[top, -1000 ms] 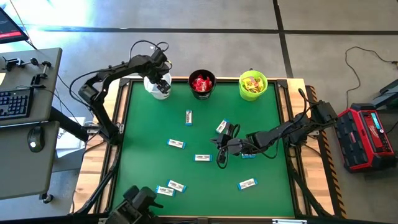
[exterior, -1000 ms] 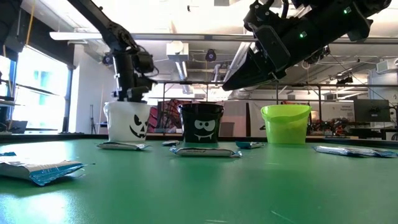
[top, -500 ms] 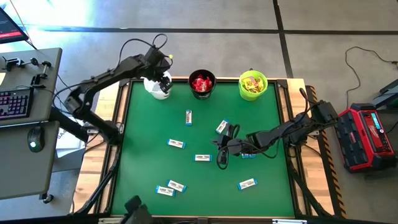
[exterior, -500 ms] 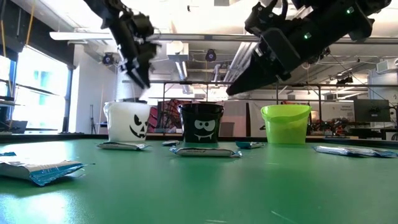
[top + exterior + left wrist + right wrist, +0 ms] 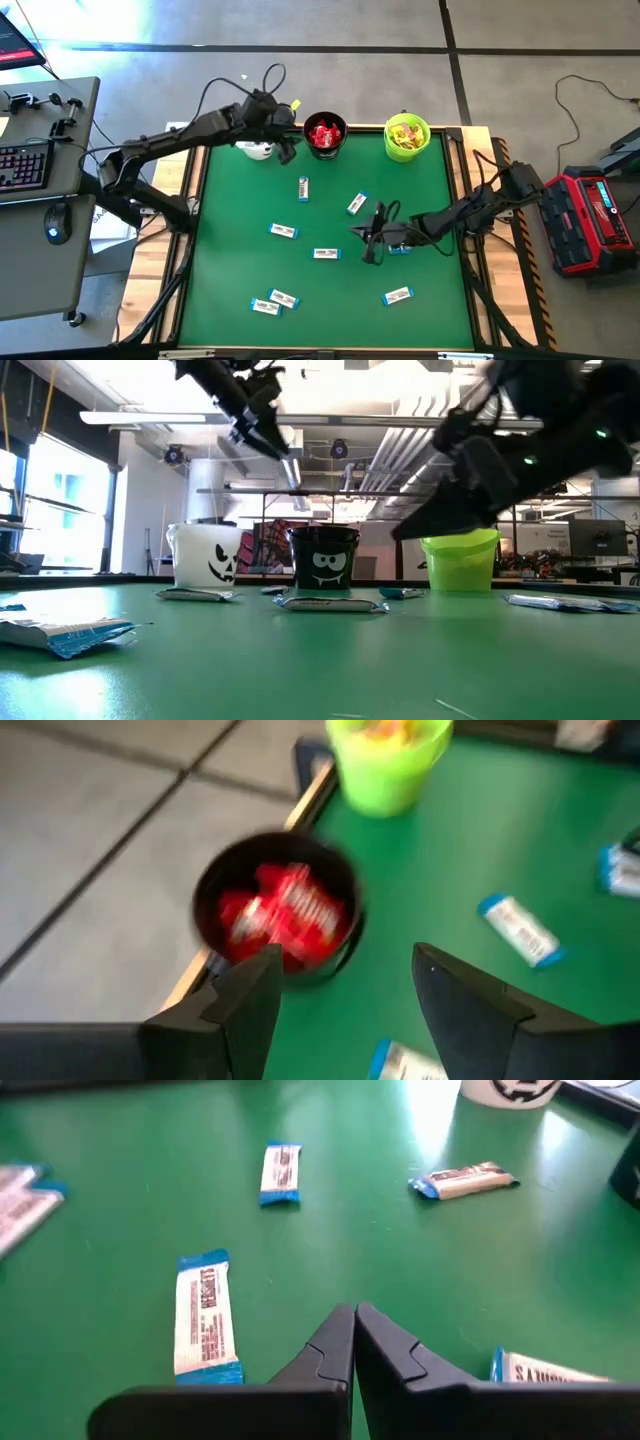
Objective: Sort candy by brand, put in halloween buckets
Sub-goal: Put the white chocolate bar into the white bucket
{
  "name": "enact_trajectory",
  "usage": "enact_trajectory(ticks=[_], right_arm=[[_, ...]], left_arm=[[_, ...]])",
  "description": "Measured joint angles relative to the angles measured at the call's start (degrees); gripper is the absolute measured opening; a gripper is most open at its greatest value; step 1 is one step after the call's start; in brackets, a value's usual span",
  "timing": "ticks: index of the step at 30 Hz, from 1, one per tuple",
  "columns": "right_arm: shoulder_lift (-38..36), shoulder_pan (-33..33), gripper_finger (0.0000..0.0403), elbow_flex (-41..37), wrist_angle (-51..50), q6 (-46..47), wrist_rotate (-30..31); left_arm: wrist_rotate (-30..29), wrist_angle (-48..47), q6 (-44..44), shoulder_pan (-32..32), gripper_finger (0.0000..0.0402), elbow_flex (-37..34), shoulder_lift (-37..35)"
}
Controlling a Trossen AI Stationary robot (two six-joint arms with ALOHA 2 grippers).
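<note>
Three pails stand in a row along the far edge of the green table (image 5: 220, 250), and the black pail (image 5: 325, 135) in the middle serves as the landmark here. It holds red packets (image 5: 285, 915). To its left stands the white pail (image 5: 255, 150), partly hidden under the left arm; to its right the lime green pail (image 5: 407, 137) holds yellow-and-pink packets (image 5: 406, 132).

The left gripper (image 5: 284, 150) hangs in the air just left of the black pail, between it and the white one, with its fingers (image 5: 245, 1005) about half open and nothing between them (its wrist camera looks straight down past them into the black pail).

The right gripper (image 5: 370, 246) is well in front of the black pail and a little to its right, low over the middle of the table, its fingers (image 5: 330, 1345) pressed together and holding nothing.

White-and-blue bars lie scattered on the mat. One bar (image 5: 303, 188) lies in front of the black pail, closest to it; another (image 5: 356, 204) sits slightly further out to the right. A third bar (image 5: 325, 253) lies just left of the right gripper, a fourth (image 5: 283, 231) further left. One (image 5: 398, 296) lies near the front right, and a pair (image 5: 275, 301) lies close together near the front edge.
</note>
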Motion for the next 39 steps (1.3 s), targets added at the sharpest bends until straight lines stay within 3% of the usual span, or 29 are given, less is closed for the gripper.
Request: enact_trajectory(ticks=[5, 12, 15, 20, 23, 26, 32, 39], right_arm=[[-0.3, 4.2, 0.0000, -5.3, 7.2, 2.3, 5.1], [-5.9, 9.7, 0.0000, -5.5, -2.3, 9.4, 9.6], [-10.0, 11.0, 0.0000, -3.3, -14.8, 15.4, 10.3], [-14.0, 11.9, 0.0009, 5.2, -46.4, 31.6, 10.2], [-14.1, 11.4, 0.0031, 10.3, -63.3, 44.0, 6.6], [-14.1, 10.8, 0.0068, 12.7, -71.8, 53.0, 2.3], [-14.1, 9.0, 0.0144, 13.2, -73.5, 60.8, -4.8], [-9.6, 6.3, 0.0167, 13.2, -73.0, 61.4, -6.9]], left_arm=[[0.0, 9.8, 0.0, -4.4, 0.0215, -3.8, -0.1], [0.0, 21.6, 0.1, -10.5, 0.0215, -10.2, -0.2], [-0.4, 27.4, -0.1, -13.2, 0.0215, -13.7, -0.2], [-0.7, 37.5, -1.3, -17.0, 0.0215, -19.6, -0.2], [-1.2, 40.1, -2.7, -19.1, 0.0215, -21.9, -0.2], [-1.7, 41.6, -3.5, -21.2, 0.0215, -23.4, -0.2], [-4.0, 42.9, -3.9, -25.2, 0.0215, -25.6, -0.2], [-4.7, 45.6, -6.3, -28.2, 0.0215, -28.1, -0.2]])
